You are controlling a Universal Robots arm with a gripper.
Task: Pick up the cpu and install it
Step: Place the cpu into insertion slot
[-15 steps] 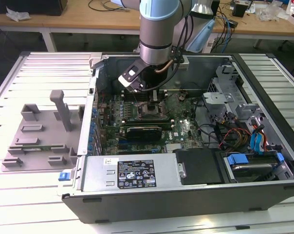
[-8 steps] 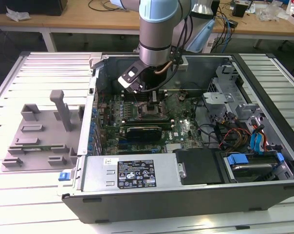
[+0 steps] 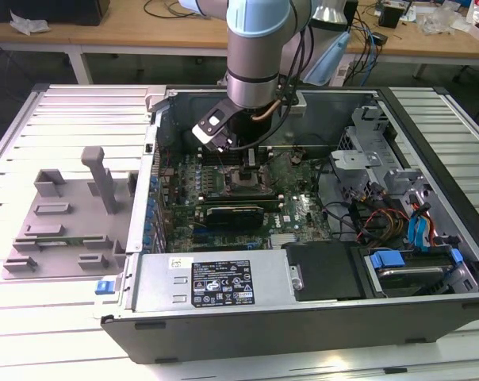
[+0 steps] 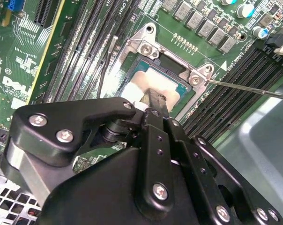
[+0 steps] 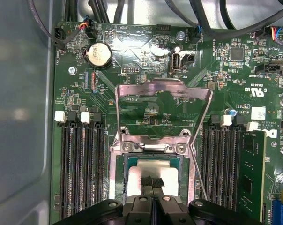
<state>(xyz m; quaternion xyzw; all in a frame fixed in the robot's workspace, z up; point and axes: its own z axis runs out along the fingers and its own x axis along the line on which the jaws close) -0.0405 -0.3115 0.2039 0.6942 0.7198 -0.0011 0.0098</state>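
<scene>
First wrist view | black gripper [image 5: 152, 182] jaws closed together | small pale-silver square cpu [image 5: 136, 172] right under tips, in dark metal-rimmed socket frame [image 5: 114, 183] | risk: skewed seating → damage if pressed

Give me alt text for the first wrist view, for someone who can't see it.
The gripper, its fingers shut together, sits over the middle of the pale silver cpu, which lies in the open socket of a green motherboard. The socket's metal load plate stands flipped open, with black memory slots on both sides.
</scene>
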